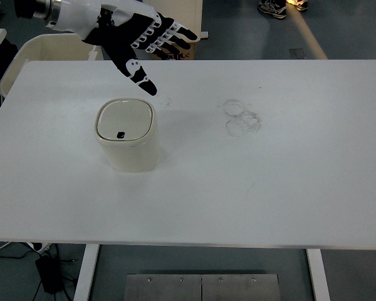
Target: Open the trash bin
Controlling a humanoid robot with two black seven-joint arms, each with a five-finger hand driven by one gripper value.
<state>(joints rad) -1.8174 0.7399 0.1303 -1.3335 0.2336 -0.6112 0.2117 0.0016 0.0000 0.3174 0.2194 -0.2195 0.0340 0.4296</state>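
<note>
A small cream trash bin (128,138) stands on the left part of the white table (269,188). Its rounded square lid (125,120) lies flat and closed, with a small dark button (120,134) at its near edge. My left hand (144,44), black with white knuckle plates, hovers above and behind the bin with its fingers spread and nothing in them. It does not touch the bin. The right arm is out of sight.
Faint ring marks (241,118) stain the table's middle. Behind the far edge stand a white bin-like stand (188,12), a cardboard box (175,51) and a cream cart (56,47). A person's shoes (272,6) show at the top.
</note>
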